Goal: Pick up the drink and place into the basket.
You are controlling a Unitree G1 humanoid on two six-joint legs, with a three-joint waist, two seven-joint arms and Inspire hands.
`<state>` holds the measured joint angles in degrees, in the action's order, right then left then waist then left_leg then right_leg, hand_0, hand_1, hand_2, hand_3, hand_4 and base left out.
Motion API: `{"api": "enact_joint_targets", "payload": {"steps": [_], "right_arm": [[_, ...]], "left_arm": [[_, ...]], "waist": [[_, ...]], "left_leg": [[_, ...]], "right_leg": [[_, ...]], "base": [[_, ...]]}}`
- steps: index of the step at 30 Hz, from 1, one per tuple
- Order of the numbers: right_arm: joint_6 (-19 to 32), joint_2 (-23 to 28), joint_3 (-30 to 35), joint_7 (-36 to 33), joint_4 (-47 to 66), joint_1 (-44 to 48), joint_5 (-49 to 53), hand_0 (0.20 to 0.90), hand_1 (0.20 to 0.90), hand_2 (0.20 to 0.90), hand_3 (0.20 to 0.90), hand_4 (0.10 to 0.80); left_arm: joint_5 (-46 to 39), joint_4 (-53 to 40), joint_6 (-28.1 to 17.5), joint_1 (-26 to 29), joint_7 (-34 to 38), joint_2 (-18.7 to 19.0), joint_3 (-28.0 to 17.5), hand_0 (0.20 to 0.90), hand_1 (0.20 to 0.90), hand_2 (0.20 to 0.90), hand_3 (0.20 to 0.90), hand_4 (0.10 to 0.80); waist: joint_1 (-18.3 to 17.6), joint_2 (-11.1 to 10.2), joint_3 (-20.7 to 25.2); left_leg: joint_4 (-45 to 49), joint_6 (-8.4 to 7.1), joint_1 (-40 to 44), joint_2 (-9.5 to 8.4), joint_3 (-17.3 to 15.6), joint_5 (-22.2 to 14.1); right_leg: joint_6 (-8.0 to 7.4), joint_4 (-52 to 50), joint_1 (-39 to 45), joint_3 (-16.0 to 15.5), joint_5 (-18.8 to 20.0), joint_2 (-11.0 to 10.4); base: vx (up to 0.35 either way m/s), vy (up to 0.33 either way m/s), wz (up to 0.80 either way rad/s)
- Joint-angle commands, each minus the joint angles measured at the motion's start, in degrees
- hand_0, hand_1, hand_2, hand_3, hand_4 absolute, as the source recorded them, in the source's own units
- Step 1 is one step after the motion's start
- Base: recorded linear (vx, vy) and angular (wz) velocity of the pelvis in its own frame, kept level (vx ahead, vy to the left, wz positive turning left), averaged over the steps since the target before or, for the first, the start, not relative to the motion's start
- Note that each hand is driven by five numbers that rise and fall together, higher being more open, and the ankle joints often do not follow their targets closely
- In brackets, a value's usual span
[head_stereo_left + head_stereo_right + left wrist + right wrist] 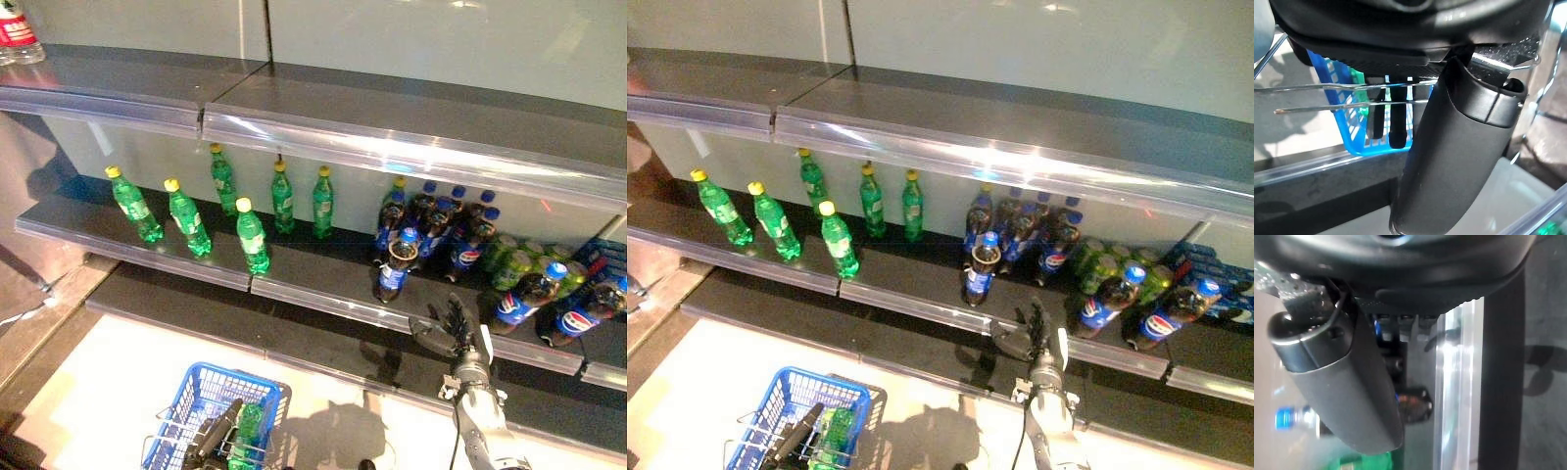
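My left hand (211, 438) is shut on the thin wire handles (1352, 95) of the blue basket (201, 380), which hangs low at the left. A green bottle (245, 426) lies inside it. My right hand (446, 331) is open and empty, fingers spread, just in front of the lower shelf's edge. Dark cola bottles with blue caps stand on that shelf; the nearest one (395, 266) is up and to the left of the hand. Two more cola bottles (524, 299) stand to its right. The right wrist view shows a cola bottle (1413, 404) past the fingers.
Green bottles (186, 220) with yellow caps stand along the left of the lower shelf (127, 245). Green cans (519, 259) and a blue pack (609, 257) sit at the right. A clear-edged upper shelf (392, 137) overhangs, with a red-labelled bottle (15, 34) at its far left.
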<state>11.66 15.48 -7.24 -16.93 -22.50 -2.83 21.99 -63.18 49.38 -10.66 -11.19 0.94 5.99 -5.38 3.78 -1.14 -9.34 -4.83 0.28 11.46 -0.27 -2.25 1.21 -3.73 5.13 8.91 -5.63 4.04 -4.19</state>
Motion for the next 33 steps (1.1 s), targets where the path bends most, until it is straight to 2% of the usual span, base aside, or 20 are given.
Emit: {"api": "enact_joint_targets", "payload": {"steps": [1,15,19,22,23,25,26,28,30,33], "right_arm": [[3.94,1.44,1.03,-0.61,4.27,6.64,-3.75,0.9,0.9,0.9,0.9,0.8],[3.14,3.04,1.56,-0.57,4.42,7.45,-4.88,0.9,0.9,0.9,0.9,0.8],[3.34,4.16,1.32,-1.47,3.24,9.85,-2.81,0.9,0.9,0.9,0.9,0.8],[6.55,4.02,1.23,-2.45,0.86,11.32,-1.19,0.9,0.9,0.9,0.9,0.8],[7.15,4.0,1.11,-2.67,0.6,11.47,-1.08,0.9,0.9,0.9,0.9,0.8],[8.78,4.06,0.73,-3.79,0.14,11.9,-0.86,0.9,0.9,0.9,0.9,0.8],[9.53,4.23,1.03,-4.41,-0.03,12.09,-0.34,0.9,0.9,0.9,0.9,0.8],[9.74,4.53,1.63,-4.83,0.0,12.42,1.08,0.9,0.9,0.9,0.9,0.8],[9.5,4.9,2.63,-4.8,-0.27,13.52,3.74,0.9,0.9,0.9,0.9,0.8],[10.09,6.07,3.46,-5.29,-1.4,16.82,4.81,0.9,0.9,0.9,0.9,0.8]], "left_arm": [[2.12,-5.5,-11.02,4.73,-3.76,4.8,-1.08,0.3,0.3,0.3,0.2,0.1],[2.07,-5.37,-10.32,4.92,-4.31,4.89,-0.74,0.3,0.3,0.3,0.2,0.1],[2.17,-5.57,-10.28,5.83,-4.99,5.07,0.18,0.3,0.3,0.3,0.2,0.1],[1.47,-5.4,-9.88,7.06,-5.48,6.1,0.54,0.3,0.3,0.3,0.2,0.1],[1.28,-5.4,-9.79,7.24,-5.48,6.32,0.67,0.3,0.3,0.3,0.2,0.1],[1.28,-5.24,-9.32,7.89,-5.33,7.26,1.33,0.3,0.3,0.3,0.2,0.1],[1.52,-5.31,-8.9,8.04,-5.2,7.69,1.69,0.3,0.3,0.3,0.2,0.1],[1.35,-5.41,-8.25,8.09,-4.99,8.08,2.37,0.3,0.3,0.3,0.2,0.1],[0.87,-5.21,-8.35,8.74,-4.67,8.05,3.41,0.3,0.3,0.3,0.2,0.1],[-1.59,-5.61,-8.9,10.88,-3.66,8.71,5.0,0.3,0.3,0.3,0.2,0.1]], "waist": [[1.44,1.22,4.42],[1.59,1.07,3.83],[2.21,0.95,1.42],[2.42,0.6,-1.94],[2.37,0.59,-2.47],[2.28,0.42,-4.22],[2.04,0.38,-5.34],[1.54,-0.03,-6.22],[0.53,-0.74,-6.88],[-1.47,-1.13,-8.75]], "left_leg": [[0.87,1.46,-1.93,-5.84,4.23,-2.13],[2.22,1.87,-2.01,-6.21,4.13,-2.83],[8.56,3.45,-4.33,-6.77,4.59,-5.24],[12.36,5.92,-6.25,-7.88,5.37,-6.96],[12.8,6.3,-6.49,-8.03,5.53,-7.18],[14.29,7.43,-7.25,-8.58,6.28,-7.89],[15.53,7.72,-7.54,-8.65,6.91,-8.43],[16.48,7.55,-7.94,-9.05,8.12,-8.68],[17.07,7.05,-8.92,-9.94,9.61,-8.89],[18.01,6.51,-10.45,-10.33,10.91,-9.68]], "right_leg": [[0.45,-3.06,-0.13,-3.14,-3.62,3.2],[0.07,-4.54,-0.54,-3.15,-3.75,2.44],[-0.04,-12.89,-3.84,-2.36,-5.12,0.33],[-2.07,-26.02,-11.58,-0.5,-2.19,-1.3],[-2.27,-28.73,-12.95,0.19,-1.35,-1.19],[-2.96,-36.84,-18.29,1.85,2.84,-1.11],[-3.02,-40.0,-21.11,3.83,4.81,-0.55],[-2.74,-37.26,-22.3,5.7,5.51,0.3],[-2.64,-28.82,-22.06,6.98,4.51,1.5],[-3.01,-21.46,-24.81,8.65,5.32,4.29]], "base": [[-0.003,0.043,0.16],[0.008,0.032,0.04],[-0.015,0.091,0.0],[-0.072,0.077,-0.02],[-0.067,0.062,-0.02],[-0.037,0.031,-0.02],[0.048,-0.046,0.02],[0.123,-0.12,0.17],[0.145,-0.189,0.26],[0.082,-0.261,0.43]]}}
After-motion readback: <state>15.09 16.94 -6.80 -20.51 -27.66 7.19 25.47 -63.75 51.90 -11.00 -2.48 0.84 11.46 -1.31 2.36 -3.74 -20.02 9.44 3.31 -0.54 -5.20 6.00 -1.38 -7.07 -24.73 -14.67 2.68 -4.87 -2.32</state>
